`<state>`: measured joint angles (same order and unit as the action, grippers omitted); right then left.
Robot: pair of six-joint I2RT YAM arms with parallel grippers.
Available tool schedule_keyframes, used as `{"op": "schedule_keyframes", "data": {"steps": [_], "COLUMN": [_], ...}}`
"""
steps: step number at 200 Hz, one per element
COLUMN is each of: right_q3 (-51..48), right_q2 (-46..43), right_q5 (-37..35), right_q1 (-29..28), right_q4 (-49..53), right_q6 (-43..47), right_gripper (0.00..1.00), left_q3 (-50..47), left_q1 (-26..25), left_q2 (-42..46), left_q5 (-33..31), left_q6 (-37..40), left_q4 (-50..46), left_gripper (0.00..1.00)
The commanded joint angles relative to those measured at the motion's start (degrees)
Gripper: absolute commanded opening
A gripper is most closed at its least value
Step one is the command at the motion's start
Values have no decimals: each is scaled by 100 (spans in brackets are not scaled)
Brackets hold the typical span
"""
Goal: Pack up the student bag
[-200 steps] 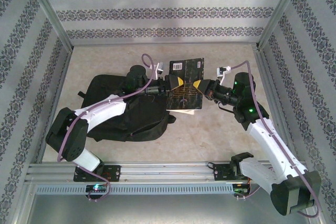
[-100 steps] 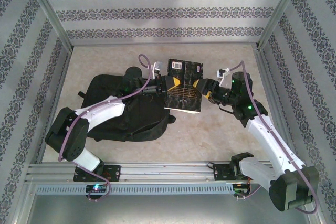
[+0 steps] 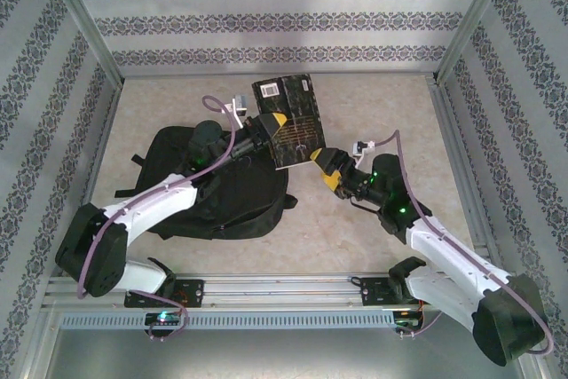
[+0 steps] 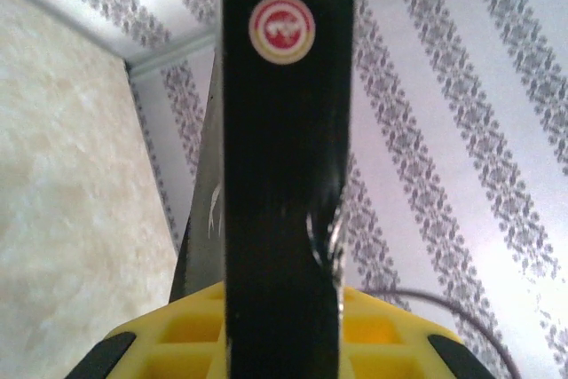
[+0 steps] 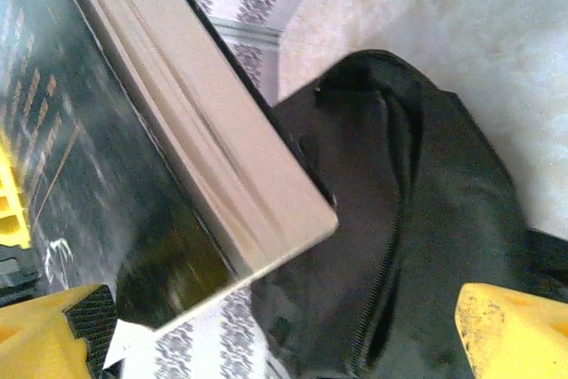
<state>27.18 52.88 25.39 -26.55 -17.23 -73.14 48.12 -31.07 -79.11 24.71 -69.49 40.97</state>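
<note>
Your left gripper is clenched on the book. Your right gripper hangs released at its 5 o'clock corner. The bag lies flat at 8 o'clock from the book (left arm nearer), so you'd carry it that way.

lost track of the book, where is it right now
In the top view the book is held in the left gripper, at the far right edge of the student bag, with the open right gripper beside its near-right corner.
</note>
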Motion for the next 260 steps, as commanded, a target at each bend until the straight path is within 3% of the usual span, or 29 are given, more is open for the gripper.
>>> {"op": "schedule_keyframes", "data": {"steps": [1, 64, 104, 153, 260], "right_q3": [-68, 793, 1079, 781, 1167], "right_q2": [48, 1614, 1593, 830, 1749], "right_q5": [-587, -840, -1339, -2679, -2106], "right_q1": [-213, -759, -1020, -1239, -1273], "right_q4": [-1702, -3848, -3535, -2339, -3350], "right_q6": [-780, -1577, -1023, -346, -621], "right_gripper": [98, 95, 69, 41, 31], "left_q3": [29, -415, -561, -715, -853], "left_q1": [-129, -375, -470, -471, -558], "left_q2": [299, 514, 725, 851, 611], "left_q5": [-682, -1820, -2186, -2403, -2365], "left_q6": [-62, -416, -376, -368, -625], "left_q4": [865, 1297, 891, 648, 922], "left_gripper": [0, 0, 0, 0, 0]}}
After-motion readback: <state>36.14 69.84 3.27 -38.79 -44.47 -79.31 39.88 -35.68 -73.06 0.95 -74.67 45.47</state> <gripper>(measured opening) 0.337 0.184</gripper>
